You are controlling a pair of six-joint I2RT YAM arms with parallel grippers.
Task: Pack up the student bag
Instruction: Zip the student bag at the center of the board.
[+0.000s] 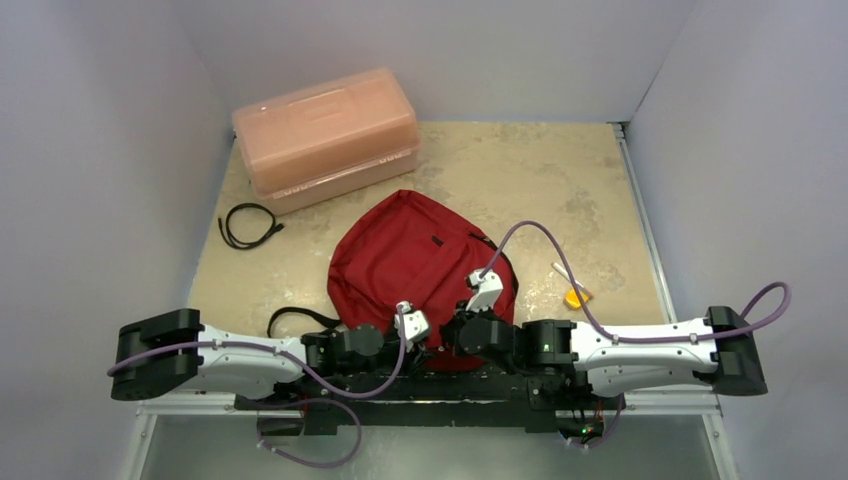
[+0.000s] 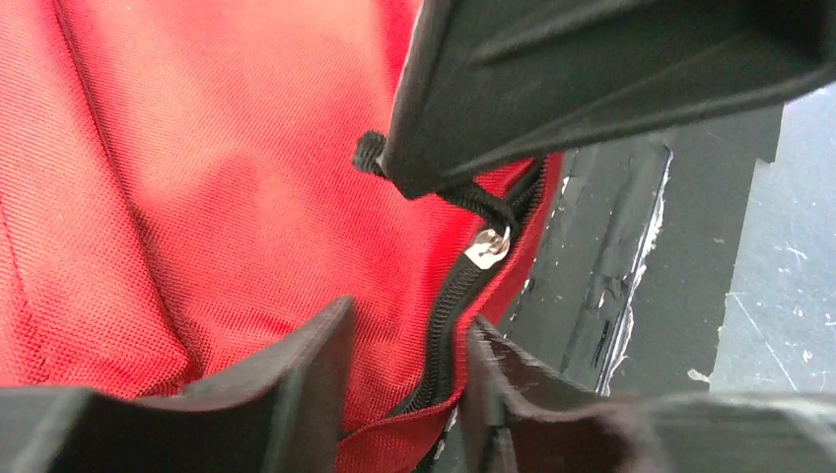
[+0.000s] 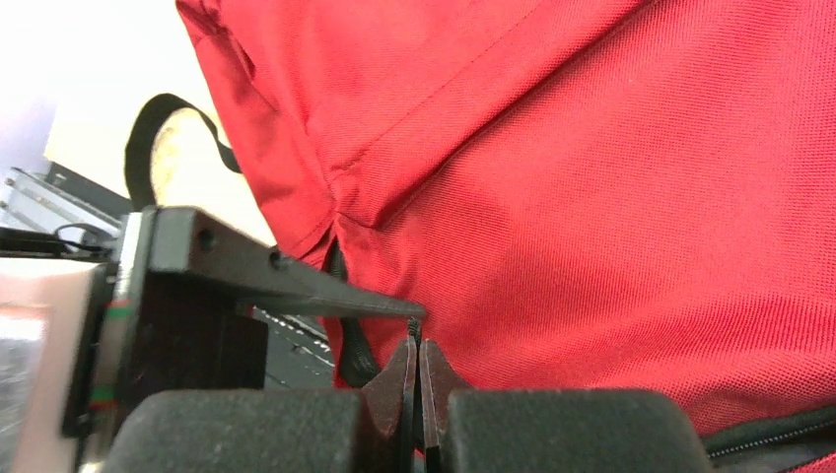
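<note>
student bag is soft, floppy fabric: hold by zip pull, not cloth. right gripper pinched together, prob on it; left gripper spread astride zip track

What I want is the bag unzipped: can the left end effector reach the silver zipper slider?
Probably yes: its open fingers straddle the zipper track just short of the slider, though the right end effector crowds it.

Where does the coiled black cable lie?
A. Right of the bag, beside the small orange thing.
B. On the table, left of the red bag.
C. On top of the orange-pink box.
B: the top view shows the black cable on the table, left of the student bag, near the box.
</note>
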